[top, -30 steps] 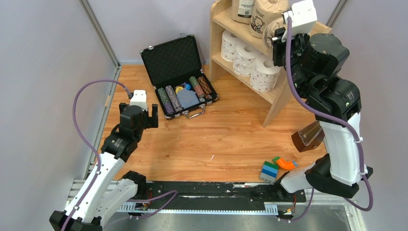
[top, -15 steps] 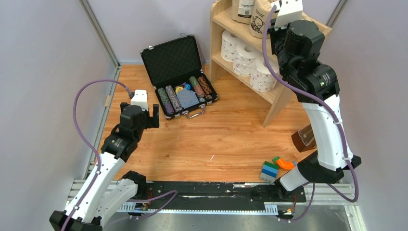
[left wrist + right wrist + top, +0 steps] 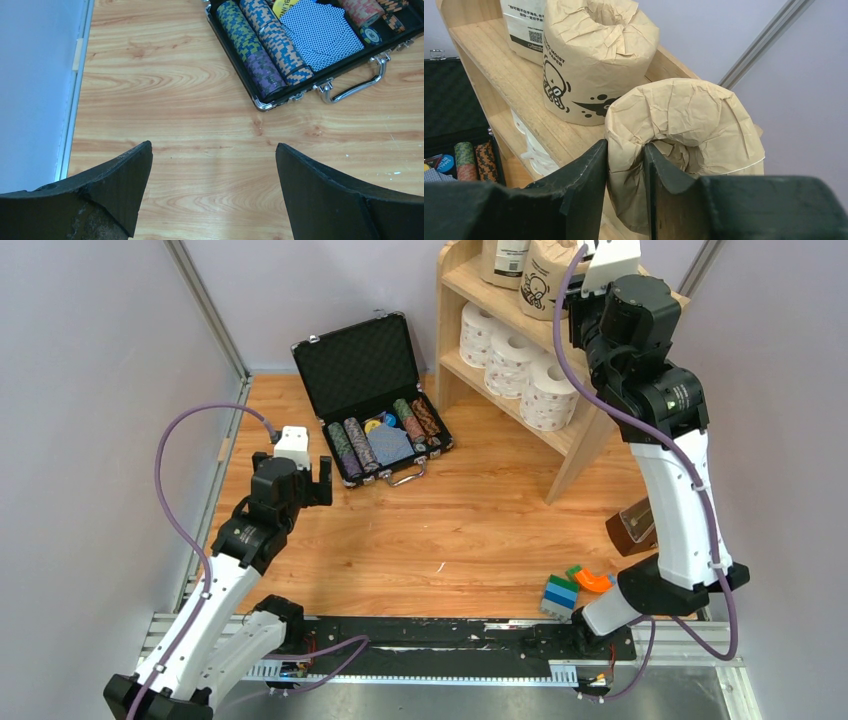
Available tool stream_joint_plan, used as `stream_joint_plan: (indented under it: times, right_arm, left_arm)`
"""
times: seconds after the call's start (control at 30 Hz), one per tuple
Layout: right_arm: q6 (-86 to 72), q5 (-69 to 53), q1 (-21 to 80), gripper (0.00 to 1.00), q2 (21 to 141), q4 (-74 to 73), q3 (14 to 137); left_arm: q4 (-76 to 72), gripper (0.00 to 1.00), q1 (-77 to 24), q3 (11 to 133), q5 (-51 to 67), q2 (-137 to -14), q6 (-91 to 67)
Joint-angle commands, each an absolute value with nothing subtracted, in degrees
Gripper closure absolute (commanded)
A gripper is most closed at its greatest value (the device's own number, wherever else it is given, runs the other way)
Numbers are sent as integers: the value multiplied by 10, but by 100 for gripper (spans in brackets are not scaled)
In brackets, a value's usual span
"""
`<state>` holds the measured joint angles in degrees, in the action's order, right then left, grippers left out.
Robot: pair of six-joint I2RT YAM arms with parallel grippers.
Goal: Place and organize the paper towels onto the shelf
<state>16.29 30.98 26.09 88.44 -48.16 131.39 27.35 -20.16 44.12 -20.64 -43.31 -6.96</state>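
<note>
Up in the frame's upper right, the right tool (image 3: 625, 150) pinches the wall of a tan-wrapped roll (image 3: 694, 120), tipped sideways atop the shelf (image 3: 499, 70), just beside an upright printed roll (image 3: 594, 55). Lower left, the left tool (image 3: 214, 150) hangs spread above the worktop (image 3: 200, 125).

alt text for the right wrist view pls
The right claw grips the wall of a tan paper towel roll, its core facing the camera, by the shelf top. An upright tan roll with black cartoon print stands behind it, then a white-labelled one.
</note>
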Motion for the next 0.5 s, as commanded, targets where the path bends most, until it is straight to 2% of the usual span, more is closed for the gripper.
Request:
stream_joint_plan:
  times: [0.0, 0.37, 0.47]
  right_arm:
    - [157, 290, 247, 66, 896, -452, 1345]
    - [174, 250, 204, 57, 927, -410, 1389]
    - [180, 243, 201, 50, 928, -387, 1386]
  left_arm:
    - [250, 0, -199, 444, -203, -433, -65]
    - [252, 0, -199, 445, -207, -436, -62]
    - [253, 0, -199, 446, -208, -436, -62]
